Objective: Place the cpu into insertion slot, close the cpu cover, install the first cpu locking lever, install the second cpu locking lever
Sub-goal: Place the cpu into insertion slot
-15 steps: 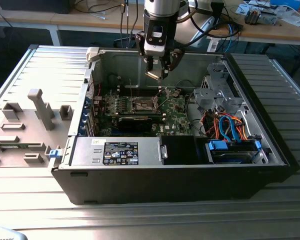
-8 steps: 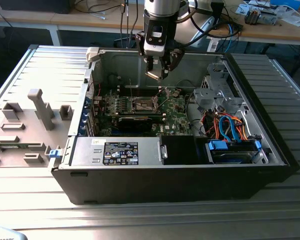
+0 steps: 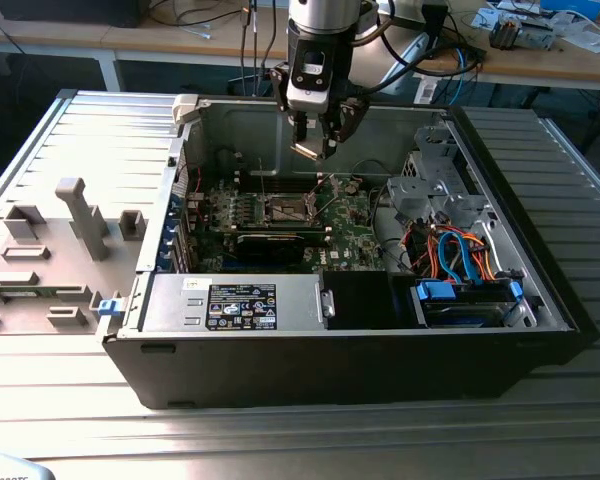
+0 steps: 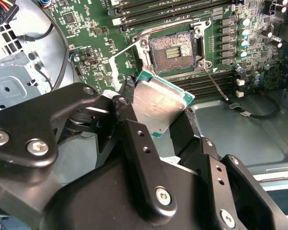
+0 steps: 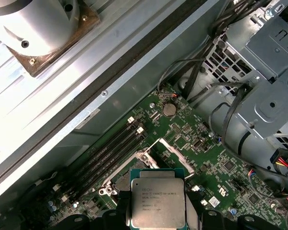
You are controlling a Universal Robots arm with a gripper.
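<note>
Gripper pinches cpu w/ side edges hidden behind it, above insertion slot, not touching.

Ribbed metal table, open black computer case lying on it, grey panel just beside

So the open black metal computer case lies on the ribbed grey metal table. The arm's black gripper hangs above the dark square insertion slot in the green motherboard, fingers pinching the small flat tan-edged cpu.
</note>
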